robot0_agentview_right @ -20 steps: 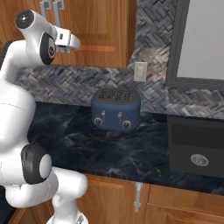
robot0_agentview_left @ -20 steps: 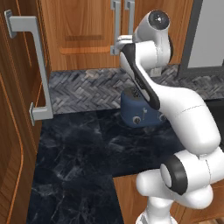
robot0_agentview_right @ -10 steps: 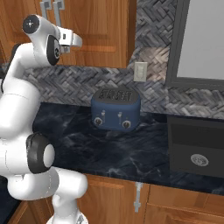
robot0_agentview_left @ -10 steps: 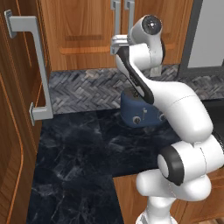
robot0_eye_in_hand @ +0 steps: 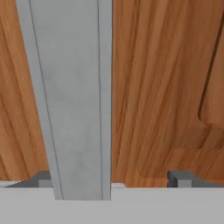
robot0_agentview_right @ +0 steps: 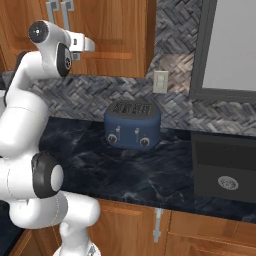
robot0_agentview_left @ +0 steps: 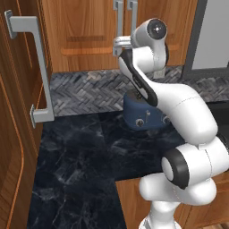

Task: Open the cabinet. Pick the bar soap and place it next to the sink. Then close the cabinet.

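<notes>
The cabinet hangs on the wall with both panelled doors shut, its two slim grey bar handles side by side at the middle. My gripper is raised to the lower end of these handles. In the hand view one grey handle runs upright across the wooden door and lies between my two fingertips, nearer the left one; my gripper is open and grips nothing. From the right, my gripper reaches toward the cabinet. The black sink lies at the counter's right end. The bar soap is hidden.
A blue toaster stands on the black marble counter against the herringbone backsplash. A tall wooden panel with one big grey handle stands at the left. A dark-framed grey panel rises above the sink, a wall socket beside it.
The upper arm has swung a little to the left and the hand has edged left toward the cabinet handles. The doors stay shut.
</notes>
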